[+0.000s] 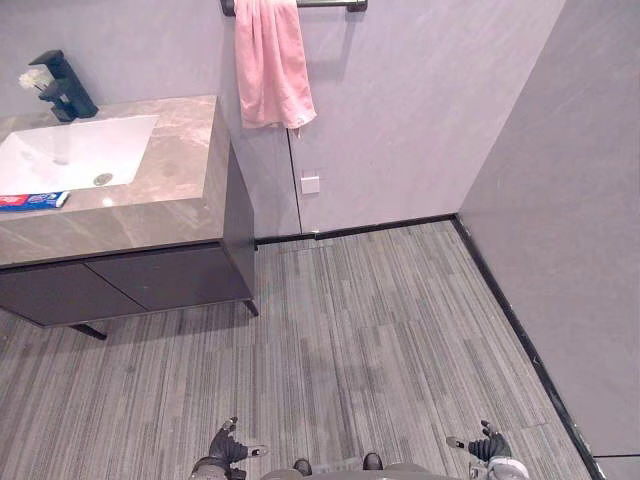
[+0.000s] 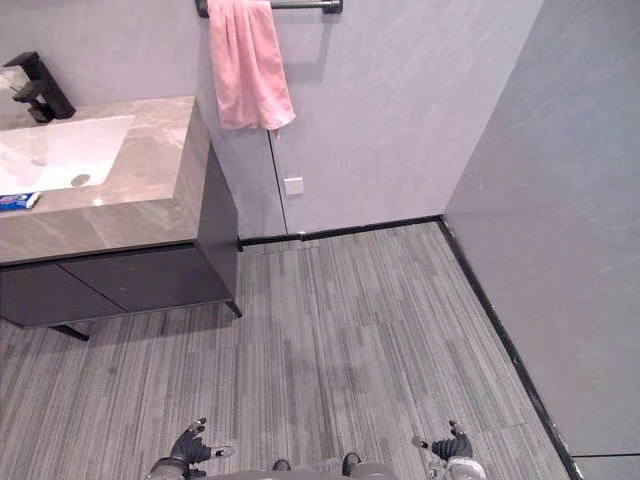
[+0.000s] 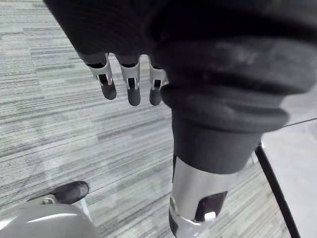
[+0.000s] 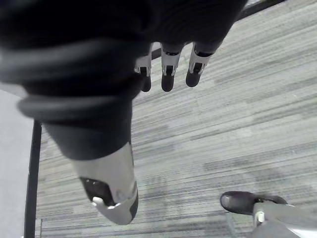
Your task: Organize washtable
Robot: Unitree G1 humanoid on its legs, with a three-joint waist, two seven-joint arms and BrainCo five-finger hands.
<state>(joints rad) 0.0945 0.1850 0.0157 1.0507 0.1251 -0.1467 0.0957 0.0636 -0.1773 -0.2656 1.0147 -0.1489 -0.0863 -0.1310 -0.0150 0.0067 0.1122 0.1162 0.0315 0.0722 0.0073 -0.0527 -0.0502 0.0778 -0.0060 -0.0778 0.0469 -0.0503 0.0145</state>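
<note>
Below, the fingers of the left hand are seen hanging loosely straight, with nothing held. The fingers of the right hand are likewise relaxed and empty. Both hands are held low over the grey striped floor, well apart from the washtable. This is set against the wall at the far left. A white basin is sunk into its marble top, and a black faucet is mounted behind the basin. A blue toothpaste tube is laid on the basin's near edge. A pink towel is hung from a dark rail beside the washtable.
</note>
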